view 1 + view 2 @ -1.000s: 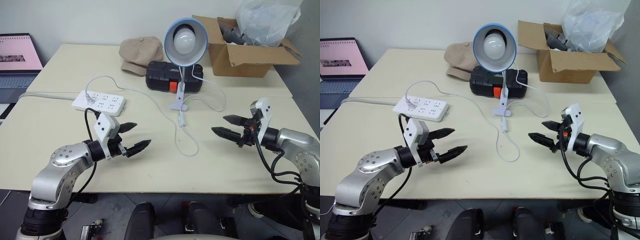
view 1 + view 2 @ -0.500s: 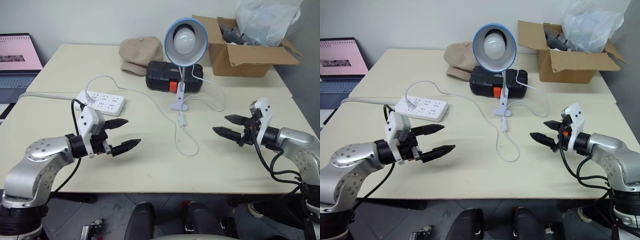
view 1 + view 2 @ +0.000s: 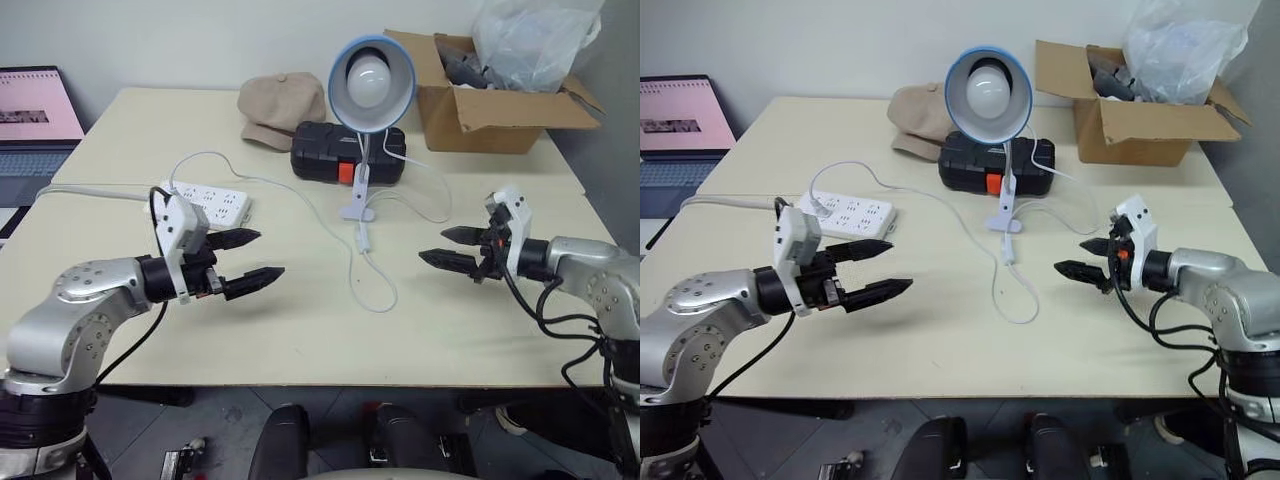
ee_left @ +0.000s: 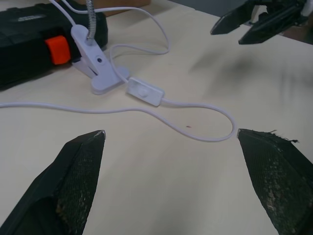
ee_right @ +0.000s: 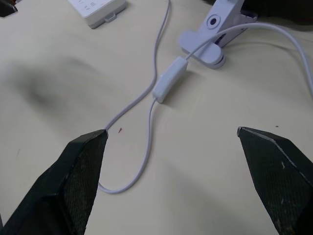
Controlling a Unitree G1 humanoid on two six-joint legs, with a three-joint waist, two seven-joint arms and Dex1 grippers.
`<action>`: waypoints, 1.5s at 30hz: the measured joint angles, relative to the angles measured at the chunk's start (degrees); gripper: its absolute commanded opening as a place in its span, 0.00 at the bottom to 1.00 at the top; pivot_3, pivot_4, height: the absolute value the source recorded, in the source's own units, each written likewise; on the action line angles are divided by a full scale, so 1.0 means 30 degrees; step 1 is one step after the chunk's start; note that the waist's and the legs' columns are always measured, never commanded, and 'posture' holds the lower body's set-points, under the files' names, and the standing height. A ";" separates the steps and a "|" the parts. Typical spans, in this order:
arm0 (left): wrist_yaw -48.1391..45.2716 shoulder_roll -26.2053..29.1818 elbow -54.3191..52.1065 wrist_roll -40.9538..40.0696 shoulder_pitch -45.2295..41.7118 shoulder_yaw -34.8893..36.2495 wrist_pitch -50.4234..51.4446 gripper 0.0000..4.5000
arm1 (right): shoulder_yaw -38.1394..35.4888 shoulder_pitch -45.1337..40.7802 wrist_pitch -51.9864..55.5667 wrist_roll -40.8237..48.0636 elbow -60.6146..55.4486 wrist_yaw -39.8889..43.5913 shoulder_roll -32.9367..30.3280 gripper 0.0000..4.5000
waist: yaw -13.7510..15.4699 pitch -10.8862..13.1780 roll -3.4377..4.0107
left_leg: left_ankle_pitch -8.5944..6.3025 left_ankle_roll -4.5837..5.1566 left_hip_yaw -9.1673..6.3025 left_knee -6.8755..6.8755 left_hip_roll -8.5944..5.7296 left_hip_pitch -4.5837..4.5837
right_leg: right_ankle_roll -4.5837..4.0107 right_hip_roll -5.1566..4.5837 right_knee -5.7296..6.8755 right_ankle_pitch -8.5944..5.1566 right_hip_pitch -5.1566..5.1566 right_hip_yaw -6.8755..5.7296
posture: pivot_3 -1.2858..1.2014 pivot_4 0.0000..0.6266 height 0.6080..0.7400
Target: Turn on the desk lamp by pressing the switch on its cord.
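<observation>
At far left a laptop [image 3: 35,110] sits off the worktop [image 3: 300,330] edge. The left gripper [image 3: 252,258] hovers above the near-left worktop, fingers apart and empty. Just beyond it lies a power strip [image 3: 205,203] with a plug in it. A beige cap [image 3: 280,108] rests at the far side, touching a black case [image 3: 345,153]. The lamp [image 3: 371,85] stands in front of the case on its clip base, shade facing the camera. The cord [image 3: 375,290] loops toward the near edge, and the switch [image 3: 362,238] lies on the worktop just near of the clip, between the two grippers. The right gripper [image 3: 450,252] hovers right of the cord, fingers apart, empty. At far right an open cardboard box [image 3: 490,115] holds a clear plastic bag [image 3: 530,40] and some dark items.
</observation>
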 measured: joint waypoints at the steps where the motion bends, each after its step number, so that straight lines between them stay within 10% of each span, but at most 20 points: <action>1: -0.0051 0.0003 0.0001 0.0166 0.0020 -0.0185 -0.0079 1.00 | 0.0222 -0.0578 0.0480 0.0103 0.0345 0.0034 0.0119 0.99 | -0.0018 0.0000 0.0000 | 0.0000 0.0000 0.0001 0.0000 0.0000 0.0001 | -0.0001 0.0002 0.0003 0.0000 -0.0003 0.0002 | 0.52 0.24 1.00; 21: -0.0298 -0.1221 0.0220 0.1591 -0.0323 -0.1964 -0.1192 1.00 | 0.1986 -1.1275 0.0698 -0.4962 1.7414 -0.4198 0.8529 0.99 | -0.0062 0.0000 0.0002 | 0.0002 0.0004 0.0013 0.0008 -0.0002 -0.0112 | -0.0051 0.0000 0.0015 0.0033 -0.0101 -0.0006 | 0.52 0.24 1.00; 45: -0.0705 -0.1274 0.0227 0.2277 0.0222 -0.2483 -0.2082 1.00 | 0.1917 -1.4206 -0.3388 -0.8844 2.4330 -0.3200 1.0353 0.99 | -0.0336 0.0002 0.0006 | 0.0002 0.0003 0.0011 0.0005 0.0004 -0.0110 | -0.0100 0.0000 0.0018 0.0062 -0.0101 -0.0007 | 0.52 0.24 1.00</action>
